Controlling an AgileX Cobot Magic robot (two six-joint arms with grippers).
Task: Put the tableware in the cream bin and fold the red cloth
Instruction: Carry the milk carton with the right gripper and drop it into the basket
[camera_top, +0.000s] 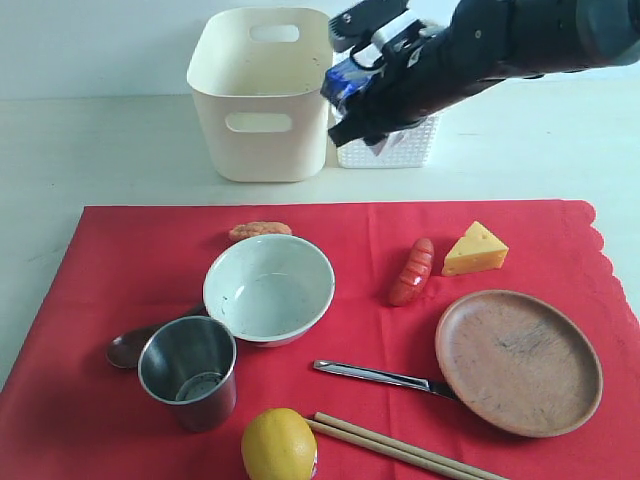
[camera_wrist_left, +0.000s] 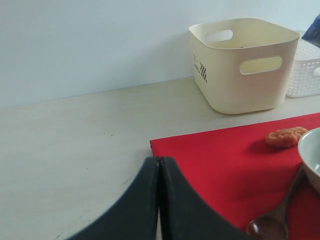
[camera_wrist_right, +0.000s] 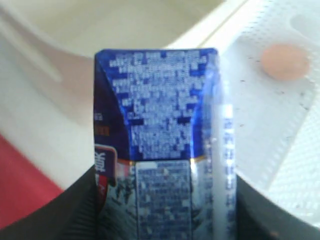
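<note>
- Tableware: all 6 pieces down on the red cloth (camera_top: 130, 260), none in the cream bin (camera_top: 262, 150) yet; well below the right gripper (camera_top: 352, 100), mostly to the right of the left gripper (camera_wrist_left: 159, 200).
- Right gripper: raised beside the cream bin's rim, over the white lattice basket (camera_top: 400, 150); spread wide and clamped on a blue milk carton (camera_wrist_right: 160, 115), so not free for tableware.
- Left gripper: pressed fully together, holding nothing; raised over the table (camera_wrist_left: 75, 150), just short of the cloth's corner, with the dark brown spoon (camera_wrist_left: 272, 220) the nearest piece.
- Pale bowl (camera_top: 268, 288): probably rigid and smooth, perhaps breakable; best pinched over the rim, 1 finger inside.
- Steel cup (camera_top: 190, 370): likely light, thin-walled and slippery; same rim pinch, firm without crushing; close beside bowl and spoon, so little room for fingers.
- Wooden plate (camera_top: 518, 362): stiff, flat and low; raised edge probably the only real purchase.
- Silver knife (camera_top: 375, 375), spoon and the 2 chopsticks (camera_top: 400, 448): thin, light, lying flat on soft fabric; best gripped across the middle, with the chopsticks liable to roll apart.
- Red cloth: limp, light, prone to bunching; best taken at a corner or edge, sensibly once cleared of tableware, lemon (camera_top: 278, 445), sausage (camera_top: 411, 272) and cheese (camera_top: 475, 250).
</note>
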